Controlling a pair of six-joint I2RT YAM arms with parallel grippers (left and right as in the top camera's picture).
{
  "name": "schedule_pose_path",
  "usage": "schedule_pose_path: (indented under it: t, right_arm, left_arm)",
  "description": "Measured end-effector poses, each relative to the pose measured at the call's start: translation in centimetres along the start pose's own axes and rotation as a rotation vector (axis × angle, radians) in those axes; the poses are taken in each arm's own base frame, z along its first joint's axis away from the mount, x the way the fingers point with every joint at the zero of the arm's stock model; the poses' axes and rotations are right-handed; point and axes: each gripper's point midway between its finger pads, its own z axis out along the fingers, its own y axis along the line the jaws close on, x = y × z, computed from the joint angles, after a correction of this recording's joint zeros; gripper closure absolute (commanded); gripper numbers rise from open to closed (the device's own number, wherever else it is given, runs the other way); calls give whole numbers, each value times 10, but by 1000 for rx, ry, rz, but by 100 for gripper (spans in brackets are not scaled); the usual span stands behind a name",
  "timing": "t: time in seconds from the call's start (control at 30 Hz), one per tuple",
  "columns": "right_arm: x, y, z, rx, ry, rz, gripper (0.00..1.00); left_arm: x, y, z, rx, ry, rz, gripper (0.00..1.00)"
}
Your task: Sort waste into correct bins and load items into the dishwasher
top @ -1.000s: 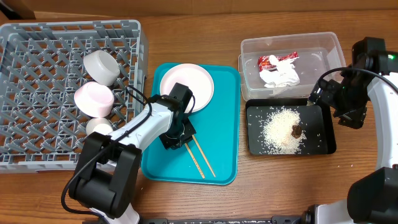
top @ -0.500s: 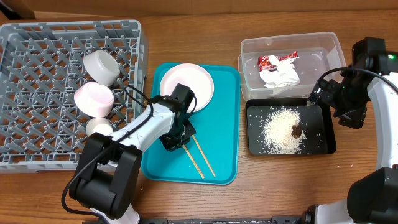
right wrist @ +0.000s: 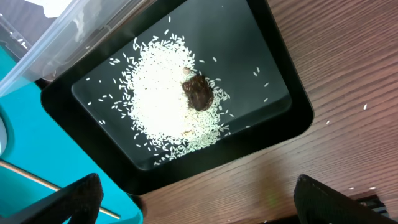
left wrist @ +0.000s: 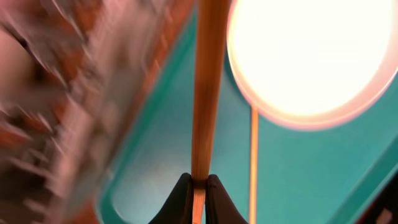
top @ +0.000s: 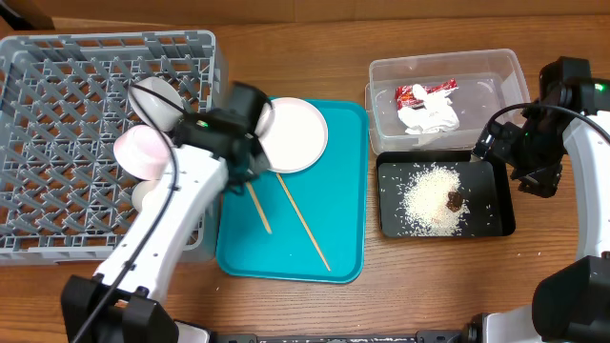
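A grey square plastic dish rack at far left has a lattice-grid floor. In it are a pink round cup and a small white cup. The flat serving tray is teal, and the round plate is white. The thin wooden chopstick is warm tan, and the left gripper is black. At right, the shallow black rectangular tray is speckled with white rice grains around a small brown scrap. The snack wrapper is red with white marks, and the crumpled paper napkin is white. The surface is brown wood grain.
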Motion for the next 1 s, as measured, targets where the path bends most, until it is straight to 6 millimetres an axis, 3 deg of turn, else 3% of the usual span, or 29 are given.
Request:
schedule_pose_path:
  t: [0.17, 0.33, 0.43, 0.6, 0.63, 0.7, 0.8, 0.9, 1.0]
  right_arm:
    - [0, 0, 0, 0, 0, 0, 0]
    - [0, 0, 0, 0, -1, 0, 0]
    - [0, 0, 0, 0, 0, 1, 0]
    - [0, 0, 0, 1, 1, 1, 0]
    - [0, 0, 0, 0, 1, 1, 0]
    - [0, 0, 0, 1, 1, 0, 0]
    - [0, 0, 0, 1, 1, 1, 0]
    - [0, 0, 0, 1, 1, 1, 0]
    - [0, 0, 0, 1, 1, 1, 0]
  left_arm:
    - [-68, 48, -5, -30, -138, -11, 96]
    - [-105, 75, -6, -32, -220, 36, 96]
    - [-107, 71, -2, -24, -219, 128, 96]
    - [-101, 71, 38, -60, -113, 209, 96]
    - [-98, 71, 48, -67, -88, 215, 91]
    - [-97, 70, 61, -73, -64, 229, 71]
    - [-101, 68, 65, -68, -74, 234, 56]
    - [-100, 65, 64, -58, -73, 239, 48]
    - [-92, 47, 62, 7, -48, 263, 47]
